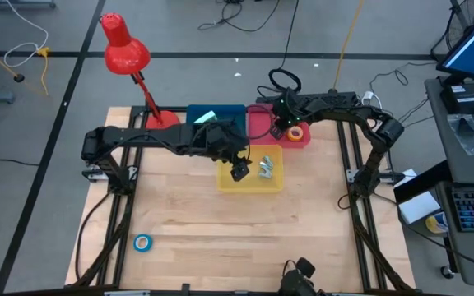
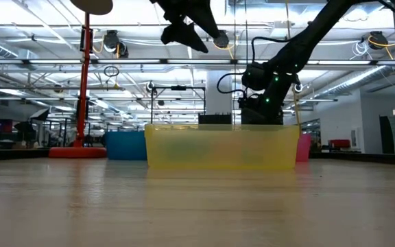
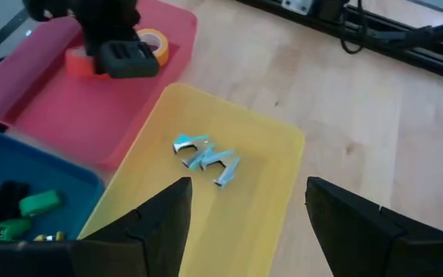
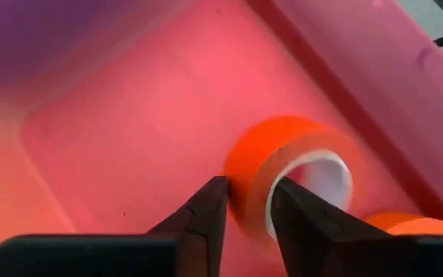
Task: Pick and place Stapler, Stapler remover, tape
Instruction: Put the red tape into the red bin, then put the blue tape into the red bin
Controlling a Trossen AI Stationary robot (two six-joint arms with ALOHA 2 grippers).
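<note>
My right gripper (image 4: 250,188) reaches down into the pink bin (image 1: 257,123) and is opening at an orange tape roll (image 4: 283,165). A second orange-yellow roll (image 3: 154,42) lies beside it. My left gripper (image 3: 244,231) hangs open over the yellow bin (image 1: 229,182) with nothing between its fingers. Pale blue staple removers (image 3: 206,158) lie on that bin's floor. A green stapler (image 3: 37,202) lies in the blue bin (image 1: 220,111). A blue tape roll (image 1: 142,242) lies flat on the table near the front left. My right gripper has the orange roll's wall (image 4: 246,173) between its fingertips, one finger on the outer band and one at the pale core's side. The fingers slant down from the table's right. The roll stands on edge in the pink bin; whether it rests on the floor cannot be told.
A red desk lamp (image 1: 126,49) stands at the table's far left, its base (image 1: 161,122) beside the blue bin. The three bins sit together at the far middle. Bare wooden tabletop (image 1: 245,238) lies in front of them.
</note>
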